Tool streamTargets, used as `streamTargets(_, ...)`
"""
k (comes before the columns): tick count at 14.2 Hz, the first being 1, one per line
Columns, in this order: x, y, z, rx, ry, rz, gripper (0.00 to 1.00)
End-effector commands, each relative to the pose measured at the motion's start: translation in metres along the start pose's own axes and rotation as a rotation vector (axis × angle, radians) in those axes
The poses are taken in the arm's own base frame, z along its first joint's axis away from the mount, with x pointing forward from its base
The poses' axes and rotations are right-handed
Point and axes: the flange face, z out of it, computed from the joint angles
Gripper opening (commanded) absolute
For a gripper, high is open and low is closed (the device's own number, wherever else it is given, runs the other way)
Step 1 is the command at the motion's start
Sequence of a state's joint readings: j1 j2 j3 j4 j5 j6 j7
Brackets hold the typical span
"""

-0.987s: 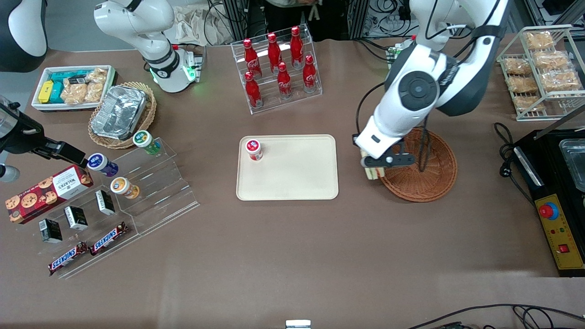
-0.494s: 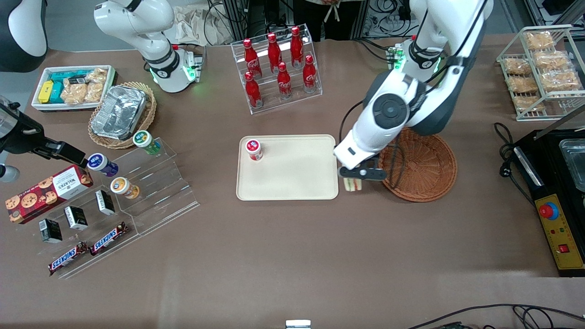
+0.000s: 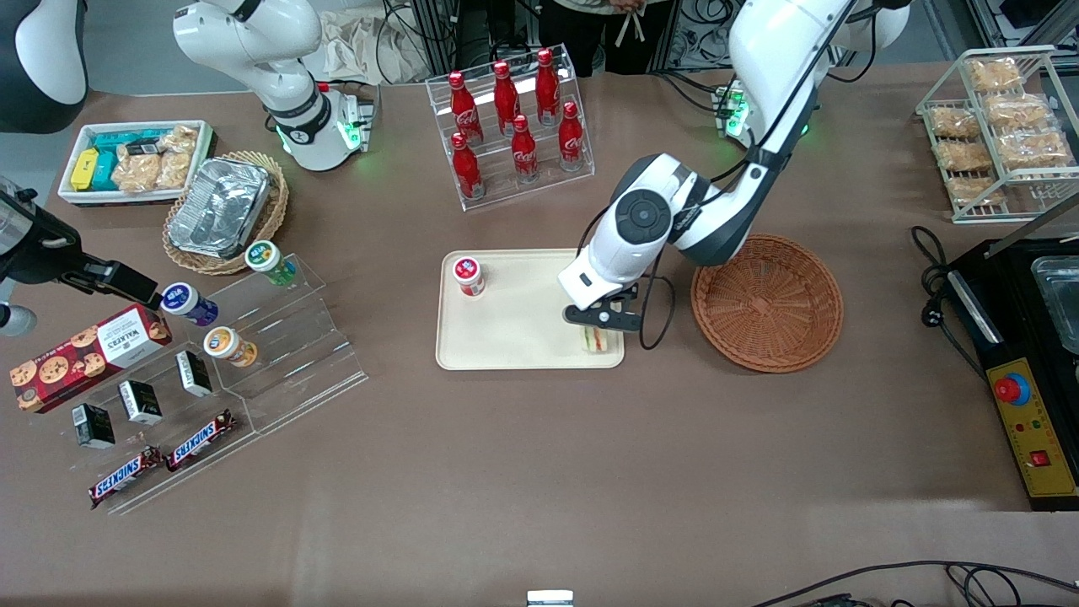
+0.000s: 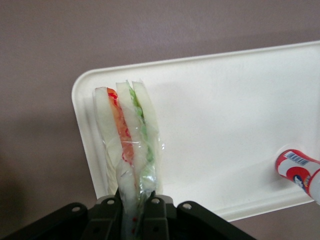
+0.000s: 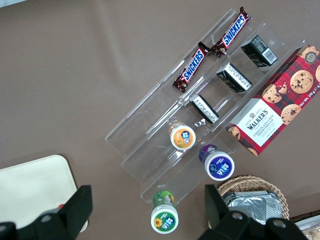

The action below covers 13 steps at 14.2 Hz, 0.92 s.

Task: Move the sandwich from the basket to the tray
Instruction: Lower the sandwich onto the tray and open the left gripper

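Note:
My left gripper is shut on the sandwich, a plastic-wrapped wedge of white bread with red, orange and green layers. It hangs over the corner of the cream tray that is nearest the front camera and closest to the basket. The fingers clamp the wedge's end, and the tray lies just beneath. The reddish-brown wicker basket sits beside the tray toward the working arm's end, with nothing in it.
A small red-lidded jar stands on the tray's corner toward the parked arm. A rack of red cola bottles stands farther from the camera than the tray. A clear stepped stand with snacks lies toward the parked arm's end.
The gripper has carried the sandwich from the basket's edge down and sideways to above the tray's corner. The basket is now uncovered and empty.

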<state>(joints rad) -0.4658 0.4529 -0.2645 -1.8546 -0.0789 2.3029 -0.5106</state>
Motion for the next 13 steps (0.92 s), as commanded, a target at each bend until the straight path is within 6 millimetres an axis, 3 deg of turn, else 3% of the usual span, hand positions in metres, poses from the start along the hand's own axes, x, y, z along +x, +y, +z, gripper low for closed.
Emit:
streamTargets(1, 0.002, 0.002, 0.021, 0.002, 0.002, -0.002, 0.00)
streamTargets(5, 0.004, -0.002, 0.046, -0.003, -0.003, -0.006, 0.00)
streamTargets(7, 0.004, -0.003, 0.045, 0.000, -0.003, 0.004, 0.04)
streamTargets(8, 0.004, -0.005, 0.043, 0.002, -0.004, 0.003, 0.30)
streamTargets(9, 0.005, -0.012, 0.041, 0.009, -0.006, 0.006, 0.85)
streamTargets(10, 0.006, -0.014, 0.035, 0.021, -0.001, 0.019, 0.99)
streamTargets(13, 0.013, -0.042, -0.026, 0.089, -0.056, -0.018, 0.99)
